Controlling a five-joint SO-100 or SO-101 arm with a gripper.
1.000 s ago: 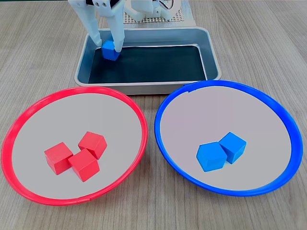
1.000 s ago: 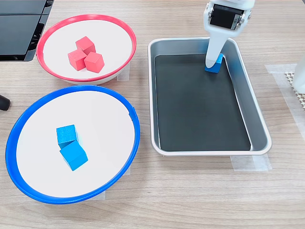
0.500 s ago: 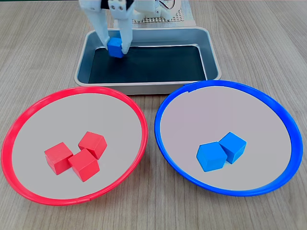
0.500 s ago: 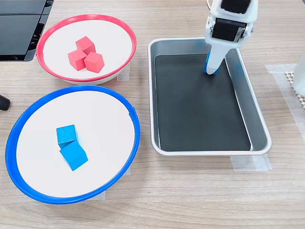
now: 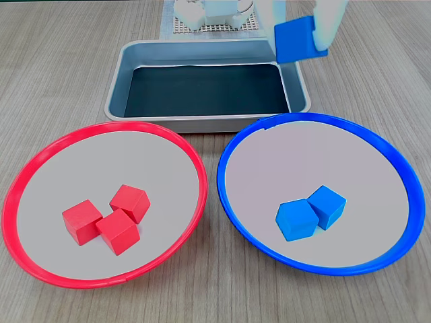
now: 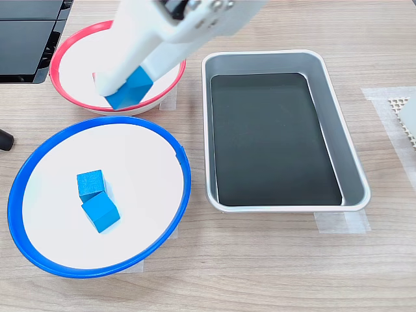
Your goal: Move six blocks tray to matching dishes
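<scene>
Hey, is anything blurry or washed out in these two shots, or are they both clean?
In a fixed view the held blue block is slightly blurred, lighting even. In another fixed view the white gripper looks soft and overexposed, while the tray shows mild sheen.

Light wood-grain table [image 5: 60, 74] under everything, seen in both fixed views. White mesh mat [image 5: 215, 28] at the top edge of a fixed view; in another fixed view its corner [image 6: 398, 104] shows at the right edge on a clear taped sheet [image 6: 383, 107]. Dark flat panel [image 6: 29, 39] at top left, small black object [image 6: 5, 139] at the left edge, clear tape strips [image 6: 341, 222] on the wood.
</scene>
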